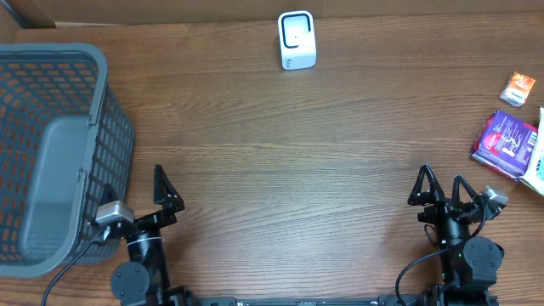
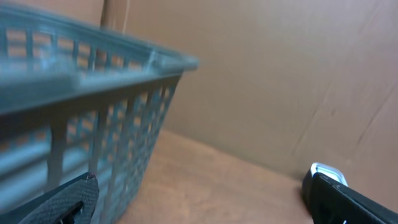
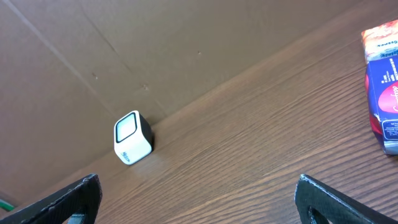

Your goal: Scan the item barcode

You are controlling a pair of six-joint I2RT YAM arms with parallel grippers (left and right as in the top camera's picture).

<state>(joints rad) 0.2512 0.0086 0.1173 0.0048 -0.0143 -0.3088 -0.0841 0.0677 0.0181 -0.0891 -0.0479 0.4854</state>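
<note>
The right hand stands with its two fingers spread wide and nothing between them, well above the bench at its near edge. Just to the right of this hand, and a little ahead of it, lies a purple packet, flat on the wood and not touched by the fingers. Beside this packet, at the outer side, there is a white and green pack, cut by the frame edge. Further ahead of the packet lies a small orange packet, apart from the other two. Which of these items is the one to scan, I cannot tell.

Far ahead of the right hand and to its left, the white barcode scanner stands upright at the back edge of the bench, against the brown cardboard wall.

The left hand also has its fingers fully apart and holds nothing. Directly at its left side stands a grey plastic basket with lattice walls, very near the left finger.
</note>
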